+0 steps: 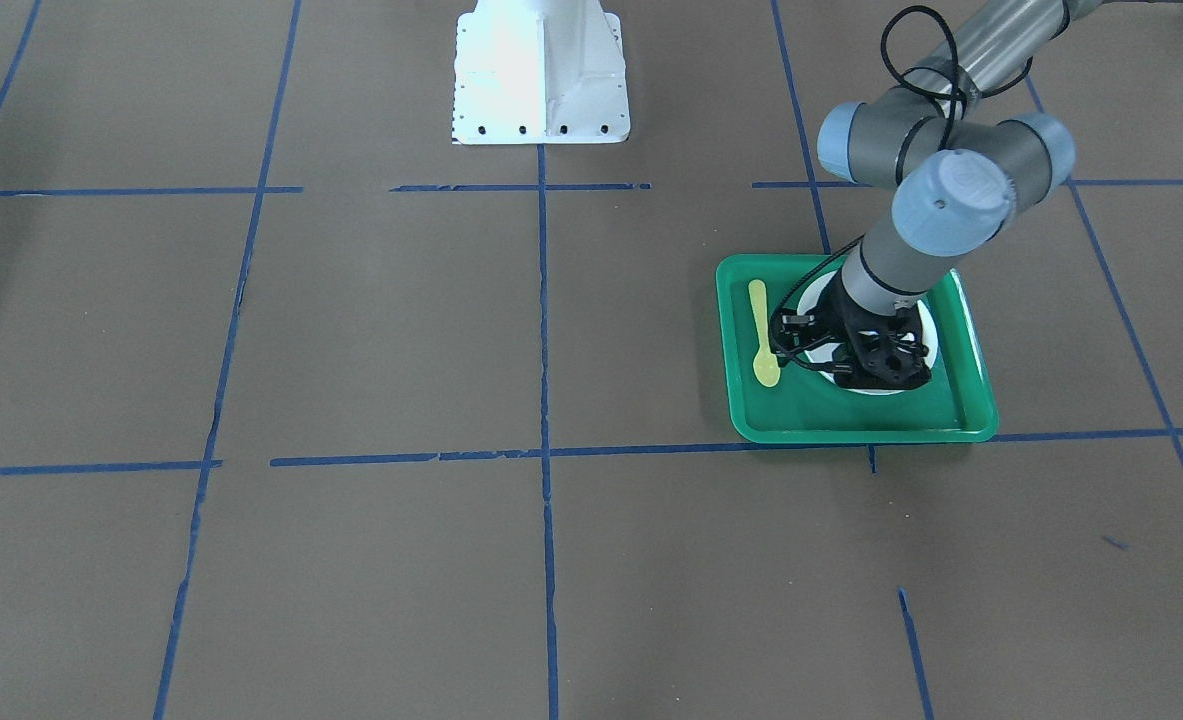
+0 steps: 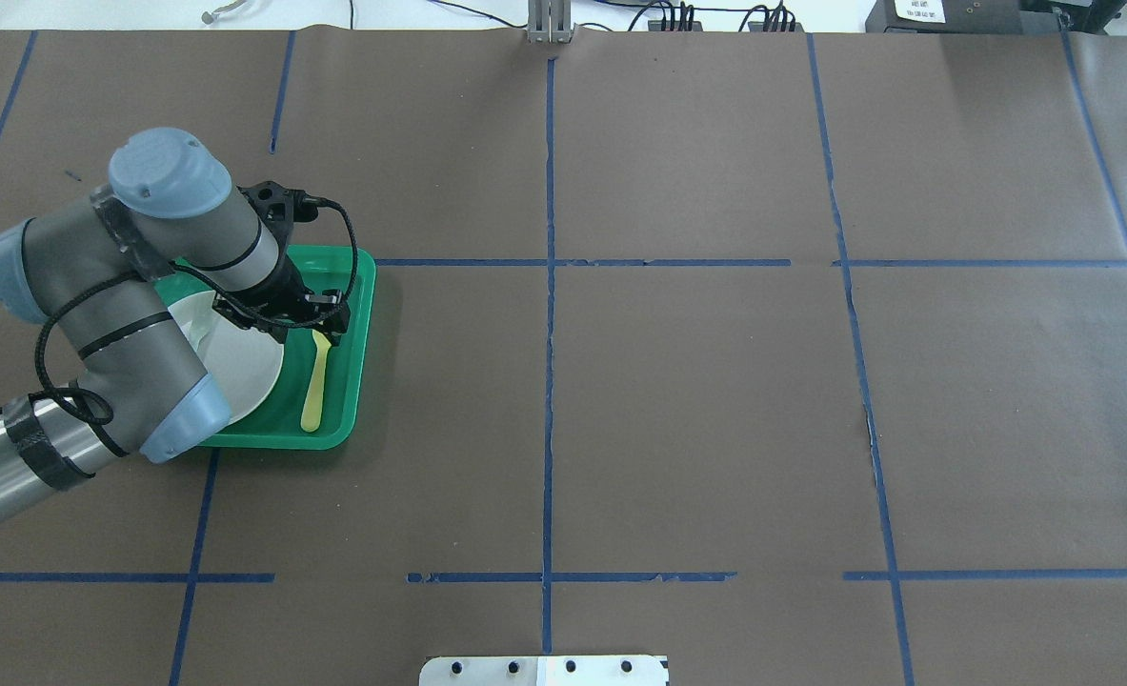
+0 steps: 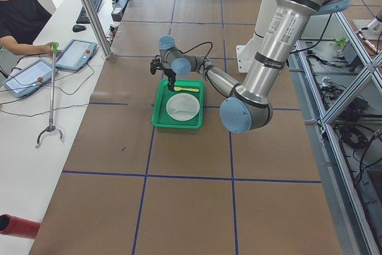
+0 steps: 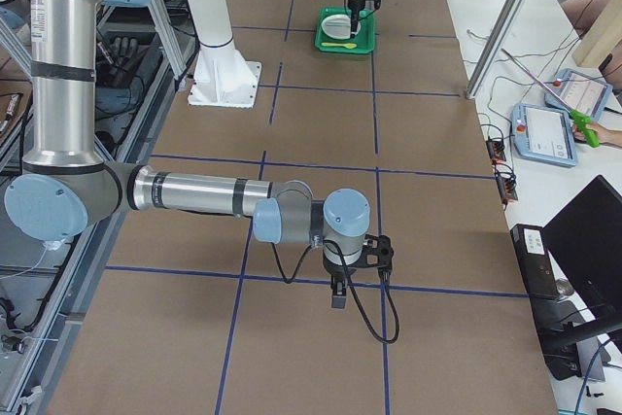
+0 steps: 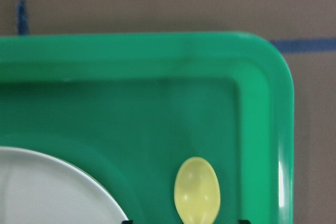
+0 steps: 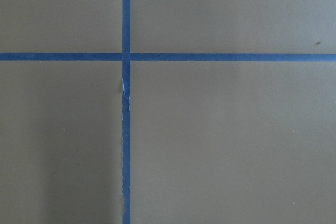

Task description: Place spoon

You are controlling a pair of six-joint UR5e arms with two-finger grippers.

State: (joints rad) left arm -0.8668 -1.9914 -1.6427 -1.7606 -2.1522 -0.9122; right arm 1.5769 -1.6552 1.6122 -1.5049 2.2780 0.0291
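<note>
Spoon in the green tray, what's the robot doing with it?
The robot's left arm reaches down into the green tray. Its fingers look spread open right over the bowl end of the yellow spoon. The spoon lies flat on the tray floor beside the white plate, not on it, and nothing grips it. The right arm hangs far off over the table.
</note>
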